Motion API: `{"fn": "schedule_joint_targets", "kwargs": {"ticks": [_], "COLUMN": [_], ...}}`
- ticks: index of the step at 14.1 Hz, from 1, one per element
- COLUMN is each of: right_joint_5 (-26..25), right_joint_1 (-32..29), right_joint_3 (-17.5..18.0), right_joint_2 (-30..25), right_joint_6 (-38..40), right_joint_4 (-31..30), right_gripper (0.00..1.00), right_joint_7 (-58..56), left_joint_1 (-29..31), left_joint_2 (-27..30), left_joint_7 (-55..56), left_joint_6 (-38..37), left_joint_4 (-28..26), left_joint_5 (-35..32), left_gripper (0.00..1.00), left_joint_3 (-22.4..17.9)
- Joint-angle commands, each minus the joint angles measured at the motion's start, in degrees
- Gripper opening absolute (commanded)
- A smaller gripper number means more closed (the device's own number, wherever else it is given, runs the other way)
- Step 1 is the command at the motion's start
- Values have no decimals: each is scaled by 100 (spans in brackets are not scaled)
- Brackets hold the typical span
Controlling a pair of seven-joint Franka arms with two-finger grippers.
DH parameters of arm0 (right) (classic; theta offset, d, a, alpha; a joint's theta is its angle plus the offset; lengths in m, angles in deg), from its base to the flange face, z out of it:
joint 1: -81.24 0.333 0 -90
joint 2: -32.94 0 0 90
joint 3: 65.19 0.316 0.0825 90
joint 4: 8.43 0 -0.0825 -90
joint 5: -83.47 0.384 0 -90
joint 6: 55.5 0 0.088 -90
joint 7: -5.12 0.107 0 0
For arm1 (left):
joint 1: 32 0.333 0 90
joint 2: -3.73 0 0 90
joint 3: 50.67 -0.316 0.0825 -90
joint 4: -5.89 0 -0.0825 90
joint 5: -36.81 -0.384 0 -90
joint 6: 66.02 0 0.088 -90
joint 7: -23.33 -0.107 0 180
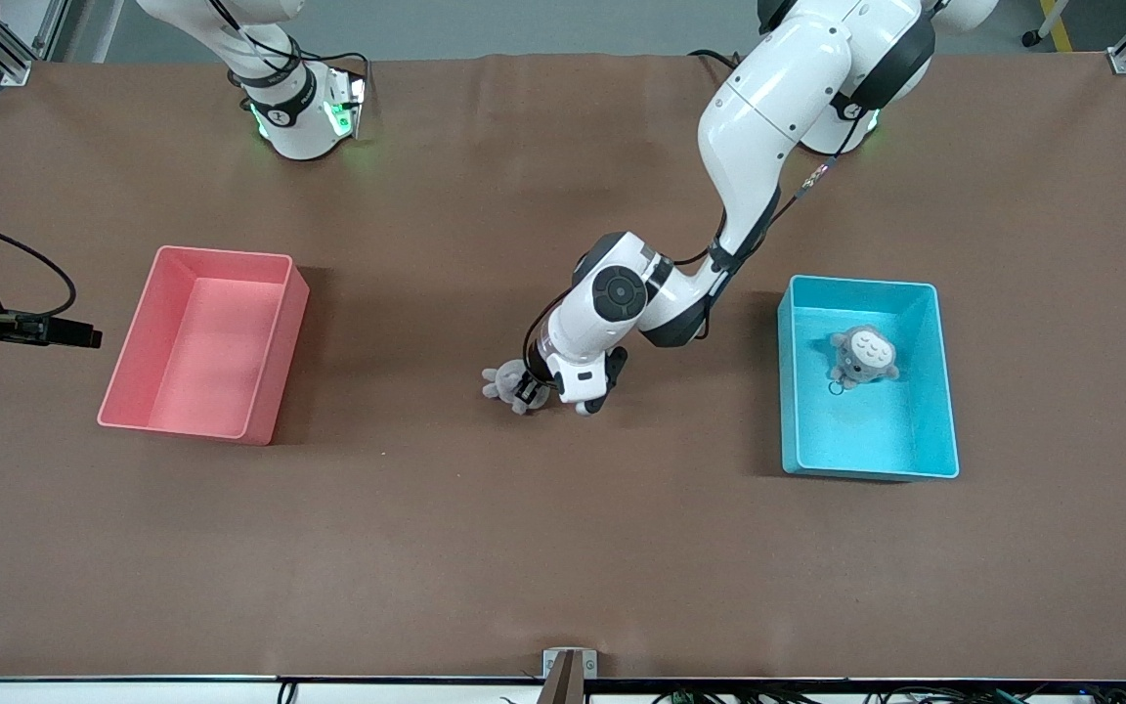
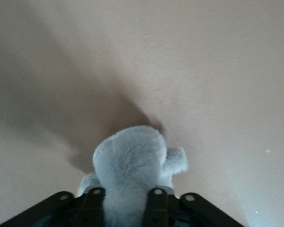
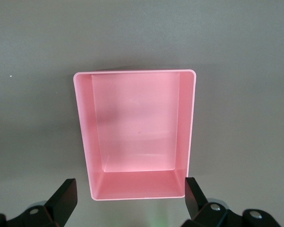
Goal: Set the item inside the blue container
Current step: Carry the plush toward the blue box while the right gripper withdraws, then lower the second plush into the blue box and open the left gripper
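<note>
Desk (image 1: 563, 548), brown and matte, is carrying everything listed here. Blue container (image 1: 947, 391), a rigid cyan bin with upright walls, is sitting toward the left arm's end of the desk and already housing one grey owl plush (image 1: 863, 356) with a small ring at its foot. Pink bin (image 1: 270, 362), like-sized and holding nothing, is sitting toward the right arm's end. Left end effector (image 1: 527, 388) is reaching down at mid-desk, between the two bins, its fingers (image 2: 155, 208) pressing in on either side of a grey plush toy (image 1: 504, 381); the left wrist view is showing the fur bulging out between the pads, so it appears to be gripping the body. Right end effector (image 3: 128, 201) is waiting over the pink bin with its jaws spread wide and nothing between them. Handling note on the grey plush toy: it is looking light, soft and squashy, not fragile, likely to sag or slip if pinched by an ear or limb; the thick middle of the body is seeming the safest hold.
</note>
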Motion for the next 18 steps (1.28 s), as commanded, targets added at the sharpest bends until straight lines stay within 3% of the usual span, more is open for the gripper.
{"fn": "schedule_joint_targets", "kwargs": {"ticks": [1, 5, 10, 13, 16, 18], "right_joint_5": [-140, -123, -61, -87, -61, -18], "right_joint_1": [-62, -97, -62, -27, -27, -44], "right_joint_3": [126, 135, 144, 152, 153, 153], "right_joint_2": [-67, 30, 21, -5, -5, -5], "right_joint_6": [46, 46, 64, 64, 204, 152], "right_joint_4": [59, 341, 350, 341, 341, 341], "right_gripper": [100, 100, 100, 100, 100, 100], "right_joint_7": [-26, 0, 18, 35, -26, 26], "left_joint_1": [359, 1176, 2319, 2987, 3629, 3762], "left_joint_2": [402, 1360, 2170, 2284, 2171, 2074], "left_joint_7": [-246, -1360, -3968, -5183, -6151, -6546], "left_joint_6": [-674, -2003, -3707, -3965, -3895, -3869], "left_joint_4": [-28, -80, -423, -642, -810, -810], "left_joint_5": [-676, -829, -802, -968, -1847, -1927], "left_gripper": [0, 0, 0, 0, 0, 2], "left_joint_3": [12, 56, 65, 39, 65, 47]}}
